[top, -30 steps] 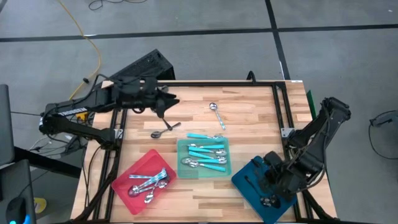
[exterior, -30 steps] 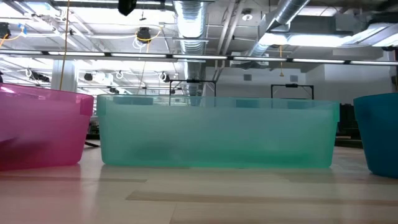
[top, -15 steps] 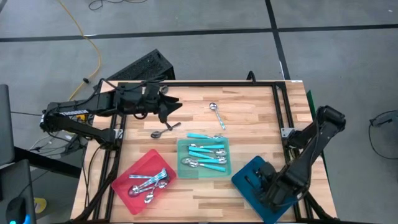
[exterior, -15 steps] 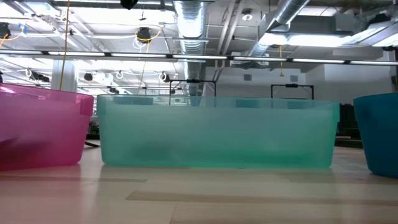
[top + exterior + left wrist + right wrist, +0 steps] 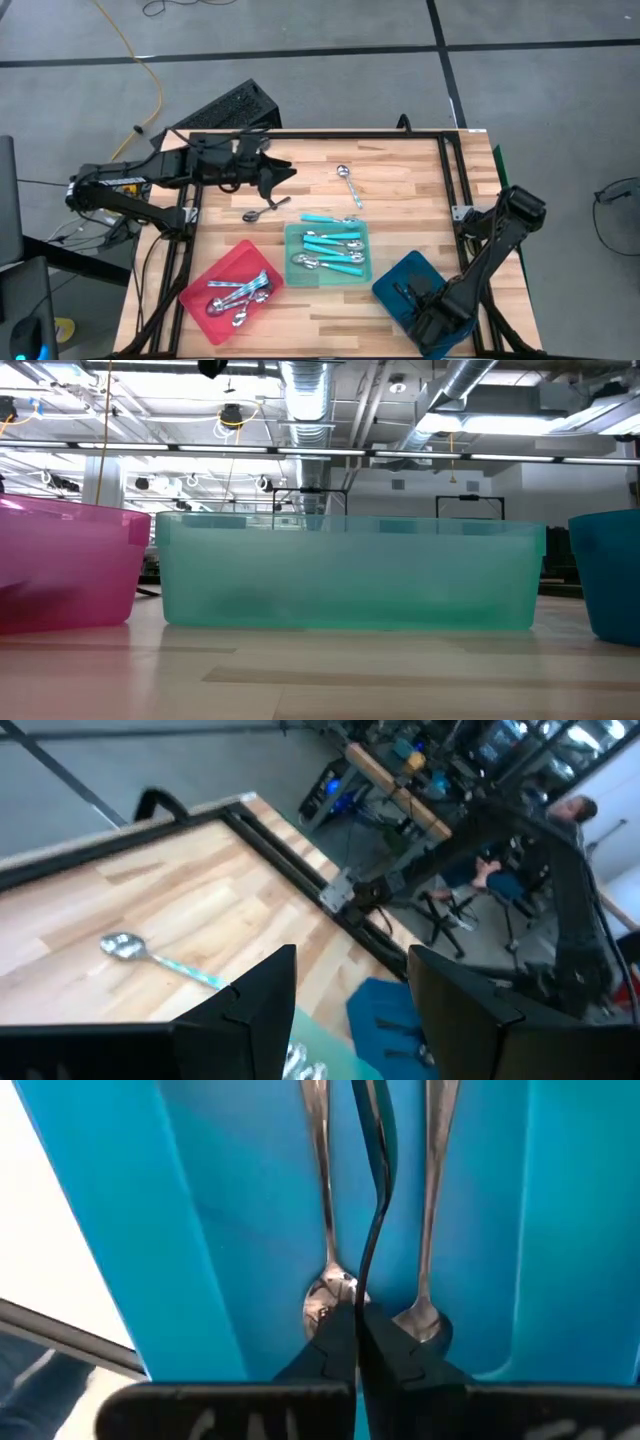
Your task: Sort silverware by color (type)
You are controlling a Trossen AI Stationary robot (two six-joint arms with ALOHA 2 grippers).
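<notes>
My right gripper [image 5: 355, 1315] points down into the blue tray [image 5: 400, 285] at the near right, shut on a dark spoon [image 5: 372, 1210]. Two shiny spoons [image 5: 320, 1190] lie on the tray floor on either side of it. My left gripper [image 5: 283, 180] hovers open above the far left of the table, holding nothing. A turquoise-handled spoon [image 5: 348, 186] and a dark spoon [image 5: 262, 211] lie loose on the wood. Another turquoise-handled spoon [image 5: 330, 218] lies at the far rim of the teal tray [image 5: 290, 255]. My right gripper pinches one end of the dark spoon's thin handle [image 5: 363, 1285] between its two shut fingertips, coming from above. The spoon runs away from the fingers between the two shiny spoons. Whether it rests on the tray floor, I cannot tell.
The red tray [image 5: 205, 285] at the near left holds shiny spoons, and the teal tray in the middle holds turquoise-handled ones. A black frame [image 5: 445, 170] edges the table. In the low view the three trays [image 5: 350, 575] stand side by side.
My right gripper has gone down into the blue tray and toward the table's near edge, tipping to point straight down, still shut on the dark spoon. My left gripper has drifted a little toward the table's right edge.
</notes>
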